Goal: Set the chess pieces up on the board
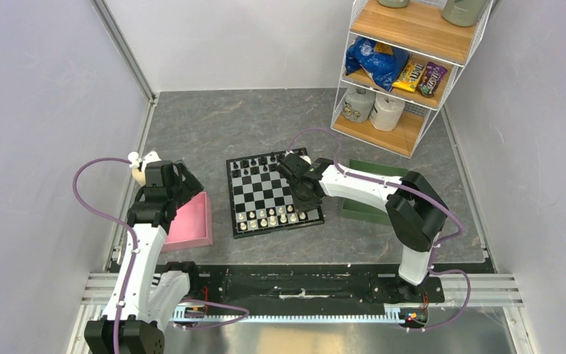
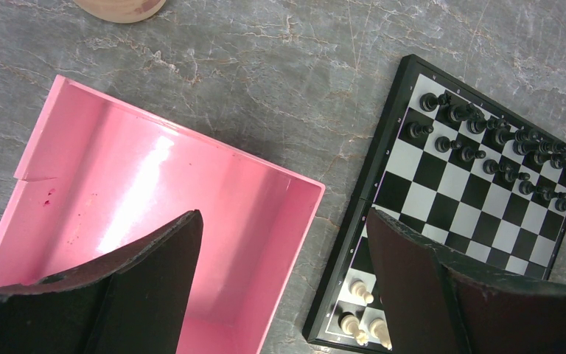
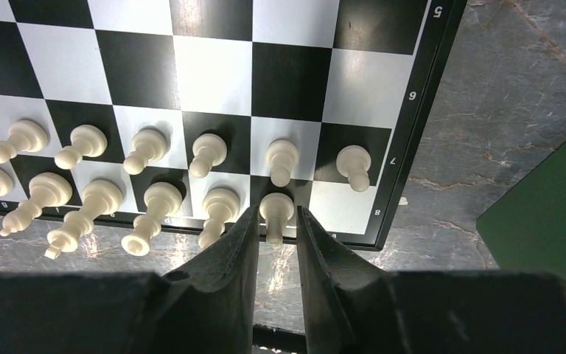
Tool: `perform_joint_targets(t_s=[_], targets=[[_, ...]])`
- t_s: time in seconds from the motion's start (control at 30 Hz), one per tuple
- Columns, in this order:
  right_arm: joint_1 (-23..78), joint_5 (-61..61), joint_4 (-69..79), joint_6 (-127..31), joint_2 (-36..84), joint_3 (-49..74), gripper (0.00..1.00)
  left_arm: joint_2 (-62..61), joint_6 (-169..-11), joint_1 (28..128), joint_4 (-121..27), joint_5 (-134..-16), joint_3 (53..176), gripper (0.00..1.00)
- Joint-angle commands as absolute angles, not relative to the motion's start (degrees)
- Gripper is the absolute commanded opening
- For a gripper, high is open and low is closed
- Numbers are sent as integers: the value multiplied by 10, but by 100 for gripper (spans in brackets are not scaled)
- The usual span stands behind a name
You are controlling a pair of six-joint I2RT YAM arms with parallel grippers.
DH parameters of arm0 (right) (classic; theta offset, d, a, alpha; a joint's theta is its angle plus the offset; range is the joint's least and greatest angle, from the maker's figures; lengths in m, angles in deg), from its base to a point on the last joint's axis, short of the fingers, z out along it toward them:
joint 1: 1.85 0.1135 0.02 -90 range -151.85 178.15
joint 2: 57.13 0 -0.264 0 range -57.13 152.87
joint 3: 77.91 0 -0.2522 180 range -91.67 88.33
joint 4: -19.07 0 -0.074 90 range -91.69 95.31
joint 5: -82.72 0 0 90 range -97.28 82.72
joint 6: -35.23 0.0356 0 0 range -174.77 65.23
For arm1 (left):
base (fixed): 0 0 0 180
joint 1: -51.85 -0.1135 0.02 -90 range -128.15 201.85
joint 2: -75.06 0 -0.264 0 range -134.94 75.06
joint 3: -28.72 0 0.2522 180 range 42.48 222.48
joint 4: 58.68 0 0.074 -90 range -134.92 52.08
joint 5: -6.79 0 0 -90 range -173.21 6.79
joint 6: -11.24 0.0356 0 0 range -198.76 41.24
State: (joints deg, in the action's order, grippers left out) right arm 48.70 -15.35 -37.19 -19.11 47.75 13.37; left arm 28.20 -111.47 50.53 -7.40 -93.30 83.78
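The board (image 1: 265, 193) lies mid-table, with black chess pieces (image 1: 254, 166) in rows along its far side and cream chess pieces (image 1: 273, 217) along its near side. In the right wrist view, my right gripper (image 3: 275, 214) hangs over the board (image 3: 214, 74) at its edge row. Its fingers (image 3: 239, 243) stand narrowly apart on either side of a cream piece (image 3: 275, 210) that stands upright on its square. Thin gaps show beside the piece's stem. My left gripper (image 2: 284, 215) is wide open and holds nothing, above the edge of the pink tray (image 2: 155, 169).
The pink tray (image 1: 191, 221) sits left of the board. A green tray (image 1: 372, 173) lies right of it, partly under the right arm. A wire shelf (image 1: 405, 66) with snacks and jars stands at the back right. Walls close in on both sides.
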Motion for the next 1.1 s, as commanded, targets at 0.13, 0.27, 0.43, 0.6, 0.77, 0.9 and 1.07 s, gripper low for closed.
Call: perform_joint_targets(t_s=[0.13, 0.27, 0.43, 0.6, 0.77, 0.9, 1.07], targets=[[491, -188, -376, -192, 427, 108, 34, 288, -1104, 503, -93, -928, 849, 89], [490, -227, -396, -193, 392, 106, 36, 288, -1104, 503, -93, -929, 849, 89], [473, -314, -420, -191, 344, 111, 39, 287, -1104, 503, -93, -929, 849, 89], [400, -331, -425, -189, 293, 144, 45, 288, -1104, 503, -93, -929, 849, 89], [304, -309, -402, -207, 249, 194, 44, 287, -1104, 503, -93, -928, 849, 89], [237, -278, -394, -224, 247, 215, 46, 287, -1104, 503, -93, -928, 849, 89], [166, -228, -391, -230, 263, 221, 58, 287, -1104, 503, -93, -930, 849, 89]])
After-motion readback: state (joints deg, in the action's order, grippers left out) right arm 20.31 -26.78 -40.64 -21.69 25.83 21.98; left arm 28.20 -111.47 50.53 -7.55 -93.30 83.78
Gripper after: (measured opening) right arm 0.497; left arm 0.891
